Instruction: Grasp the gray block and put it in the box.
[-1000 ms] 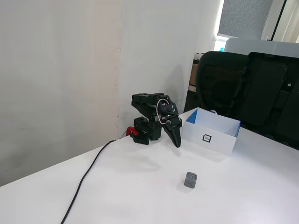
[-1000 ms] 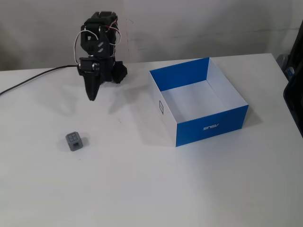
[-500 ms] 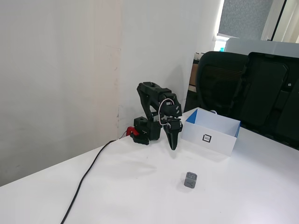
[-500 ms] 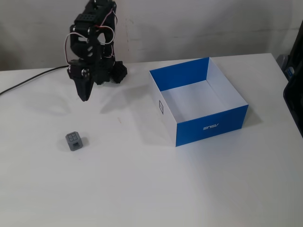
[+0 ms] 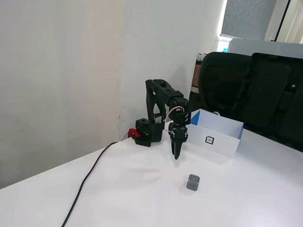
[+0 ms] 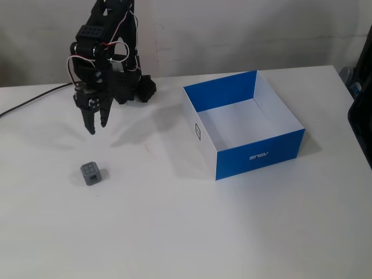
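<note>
Over the last second the arm has unfolded from a tucked pose near its base and swung the gripper (image 6: 93,127) out over the table (image 6: 174,232), fingers pointing down. In a fixed view the fingertips now show a narrow gap, so the jaws read as slightly spread and empty. The gray block (image 6: 91,173) lies untouched on the open surface toward the table's left edge in that view, in front of the gripper and clear of it. The box (image 6: 261,154) stands well apart toward the right, its inside empty. Judgement: approach phase under way; descent and grasp remain outstanding.
</note>
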Tool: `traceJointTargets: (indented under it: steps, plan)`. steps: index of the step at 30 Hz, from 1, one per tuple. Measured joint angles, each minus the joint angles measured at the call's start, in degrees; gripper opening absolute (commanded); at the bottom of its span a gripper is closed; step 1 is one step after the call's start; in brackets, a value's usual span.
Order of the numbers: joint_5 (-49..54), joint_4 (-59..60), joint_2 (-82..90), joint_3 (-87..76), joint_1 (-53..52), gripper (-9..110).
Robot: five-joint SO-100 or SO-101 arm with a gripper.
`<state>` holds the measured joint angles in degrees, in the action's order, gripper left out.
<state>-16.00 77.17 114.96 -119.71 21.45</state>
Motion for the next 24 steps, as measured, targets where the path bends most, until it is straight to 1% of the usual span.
traceJointTargets:
  steps: [4,8,15,19,24]
  plan:
    - [-2.99,0.62,-2.72,2.90,0.00,26]
    - [-5.89,1.32,-4.83,5.63,0.00,26]
    - [-12.13,1.85,-6.50,9.40,-0.26,32]
    - [-14.24,1.85,-9.84,12.22,-2.11,35]
    - [-15.82,1.85,-16.17,17.05,-2.99,36]
